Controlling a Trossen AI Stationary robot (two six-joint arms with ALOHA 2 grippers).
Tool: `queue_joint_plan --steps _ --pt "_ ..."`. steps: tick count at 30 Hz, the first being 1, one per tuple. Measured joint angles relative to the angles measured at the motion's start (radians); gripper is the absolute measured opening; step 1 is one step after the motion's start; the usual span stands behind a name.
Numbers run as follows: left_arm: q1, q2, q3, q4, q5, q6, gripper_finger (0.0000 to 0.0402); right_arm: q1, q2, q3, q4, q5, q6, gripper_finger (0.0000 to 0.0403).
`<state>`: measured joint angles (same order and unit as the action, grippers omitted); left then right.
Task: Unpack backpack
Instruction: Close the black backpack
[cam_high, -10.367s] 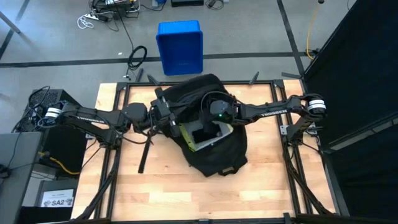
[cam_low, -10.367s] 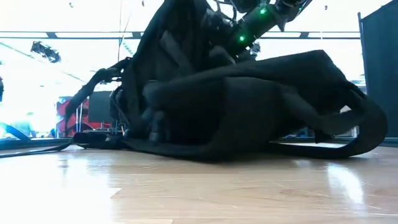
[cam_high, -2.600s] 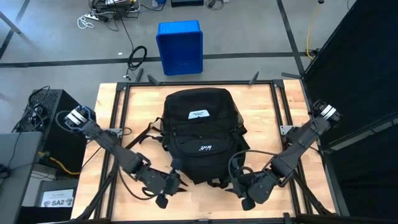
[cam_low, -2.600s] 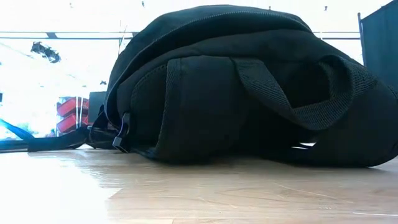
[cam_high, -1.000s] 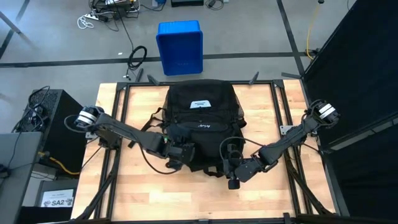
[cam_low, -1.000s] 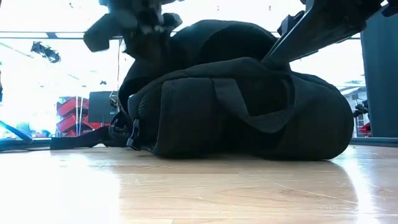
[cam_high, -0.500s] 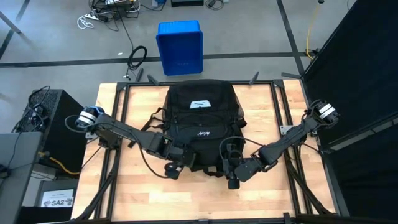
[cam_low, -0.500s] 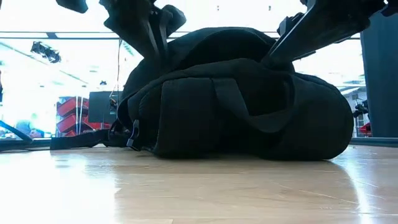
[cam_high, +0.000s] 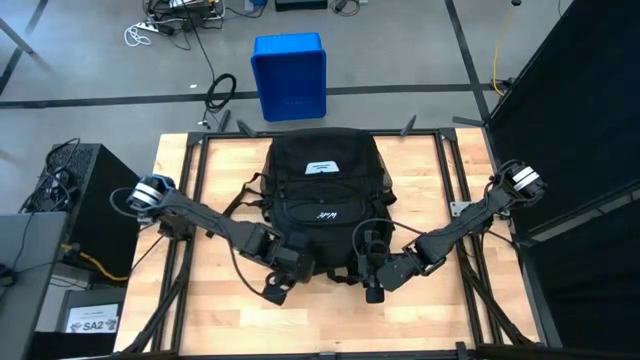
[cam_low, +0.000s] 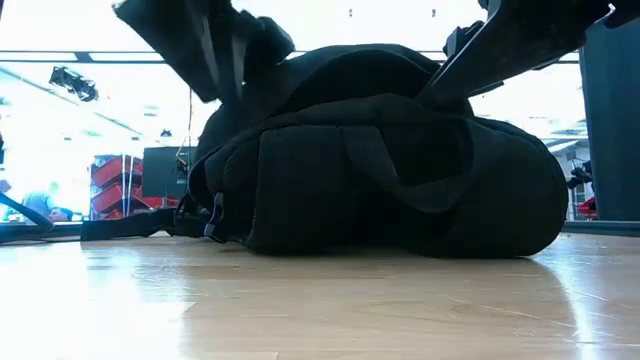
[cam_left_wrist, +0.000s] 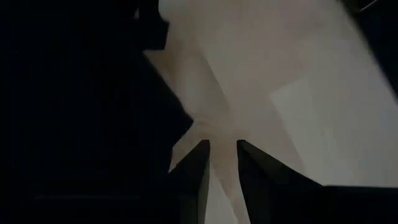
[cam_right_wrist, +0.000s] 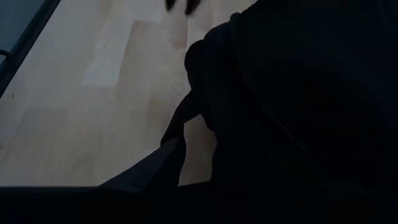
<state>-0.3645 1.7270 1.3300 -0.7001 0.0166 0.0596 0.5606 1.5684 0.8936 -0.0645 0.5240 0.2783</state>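
The black backpack (cam_high: 325, 195) lies on its back in the middle of the wooden table (cam_high: 185, 190), white label (cam_high: 322, 167) up, top toward the near edge. Seen from table height, the backpack (cam_low: 380, 170) is a rounded mound with a strap loop across its near end. My left gripper (cam_high: 272, 293) hangs just off its near left corner, over bare wood. In the left wrist view my left gripper (cam_left_wrist: 224, 165) is slightly open with nothing in the gap, the backpack (cam_left_wrist: 74, 112) beside it. My right gripper (cam_high: 372, 290) sits at the near right corner.
A blue plastic bin (cam_high: 289, 75) stands on the floor beyond the table's far edge. A loose shoulder strap (cam_high: 238, 200) trails from the backpack toward the table's left. Bare wood lies along the near edge and on both sides of the backpack.
My left gripper has drawn back off the backpack's near left front toward the table's near edge, tipping its fingers further down. The front pocket fabric has settled back a little toward the near edge. The backpack stays where it was.
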Motion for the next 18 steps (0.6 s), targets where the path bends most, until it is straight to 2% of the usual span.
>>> queue_joint_plan --steps 5,11,18 --pt "0.063 0.015 -0.001 0.001 -0.055 0.066 0.0059 -0.001 0.000 0.000 -0.001 -0.016 0.017 0.0190" --pt "0.121 0.007 0.000 -0.005 -0.067 0.119 0.0059 -0.002 0.000 0.000 -0.004 -0.031 0.024 0.0196" --pt "0.142 -0.001 0.000 -0.058 -0.067 0.120 0.0059 -0.001 0.000 0.000 0.001 -0.019 -0.002 0.0193"
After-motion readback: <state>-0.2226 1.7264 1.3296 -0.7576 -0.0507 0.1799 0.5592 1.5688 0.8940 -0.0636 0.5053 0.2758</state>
